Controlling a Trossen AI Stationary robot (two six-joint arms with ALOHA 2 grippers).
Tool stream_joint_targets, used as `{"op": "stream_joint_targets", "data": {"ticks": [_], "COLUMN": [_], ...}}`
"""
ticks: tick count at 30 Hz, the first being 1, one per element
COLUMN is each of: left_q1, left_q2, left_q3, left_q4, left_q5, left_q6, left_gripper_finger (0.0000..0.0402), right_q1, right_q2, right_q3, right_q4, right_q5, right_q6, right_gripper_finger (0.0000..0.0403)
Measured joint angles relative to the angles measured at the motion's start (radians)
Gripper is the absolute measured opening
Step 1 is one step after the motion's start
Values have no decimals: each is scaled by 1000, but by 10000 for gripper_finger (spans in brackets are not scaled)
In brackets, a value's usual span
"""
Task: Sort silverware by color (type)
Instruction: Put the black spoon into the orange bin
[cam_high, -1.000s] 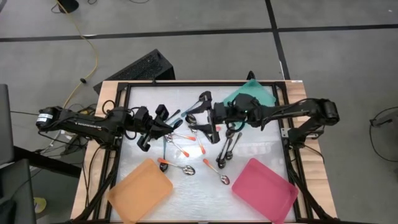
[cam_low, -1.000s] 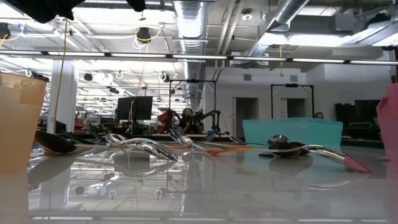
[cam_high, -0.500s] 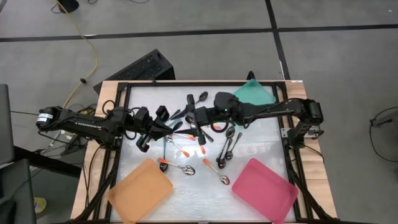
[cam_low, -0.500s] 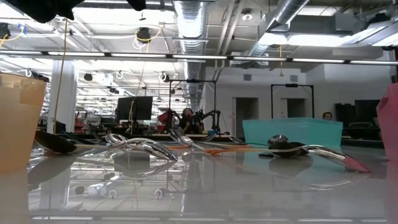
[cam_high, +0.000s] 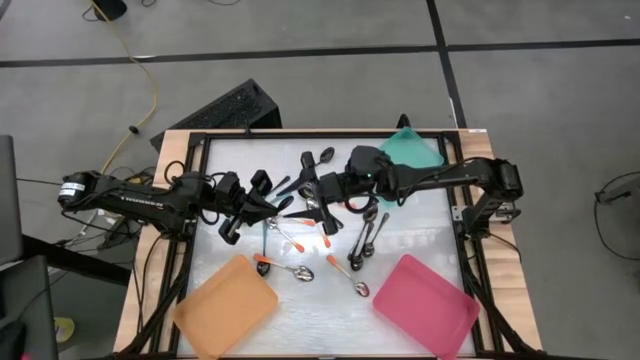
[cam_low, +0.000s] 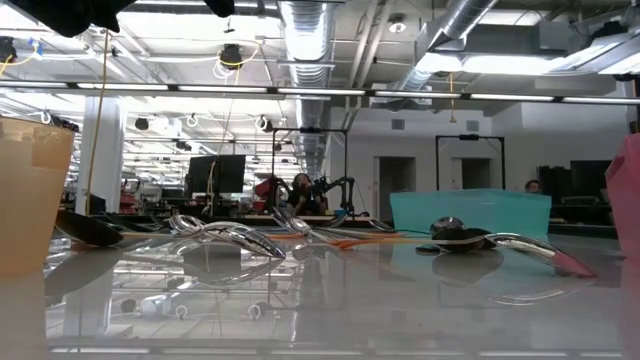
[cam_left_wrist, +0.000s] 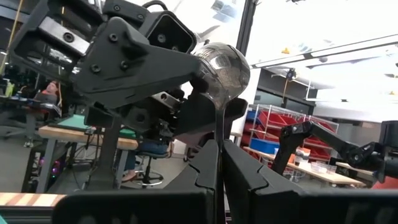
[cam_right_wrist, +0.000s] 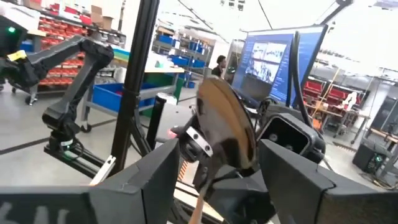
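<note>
Across the white table (cam_high: 410, 240), three trays sat at the edges: an orange tray (cam_high: 226, 306) at the near left, a pink tray (cam_high: 427, 304) at the near right and a teal tray (cam_high: 410, 152) at the far right, none visibly holding a spoon. Spoons (cam_high: 330, 235) lay scattered at the centre. Above them, the left gripper (cam_high: 272, 203) pinched a silver spoon (cam_left_wrist: 221, 68) upright, while the right gripper (cam_high: 313, 189) stood with fingers wide around a spoon bowl (cam_right_wrist: 225, 130).
</note>
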Motion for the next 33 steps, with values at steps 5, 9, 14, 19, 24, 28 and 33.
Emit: {"op": "stream_joint_targets", "data": {"ticks": [5,9,14,19,24,28,33], "left_q1": [0,0,0,0,0,-1,2], "left_q2": [0,0,0,0,0,0,-2], "left_q3": [0,0,0,0,1,0,1], "left_q4": [-6,-6,-9,-8,-14,-22,-74], "left_q5": [0,-2,-3,-10,-11,-51,-239], "left_q6": [1,2,2,1,-1,-1,21], "left_gripper_finger": [0,0,0,0,0,0,3], "right_q1": [4,5,5,5,4,6,8], "right_q2": [0,0,0,0,0,0,-1], "right_q3": [0,0,0,0,0,0,0], "right_q4": [39,68,66,64,55,54,51], "right_q5": [0,-2,3,8,16,27,90], "right_q6": [1,5,6,8,8,32,39], "right_gripper_finger": [247,231,177,90,11,10,6]}}
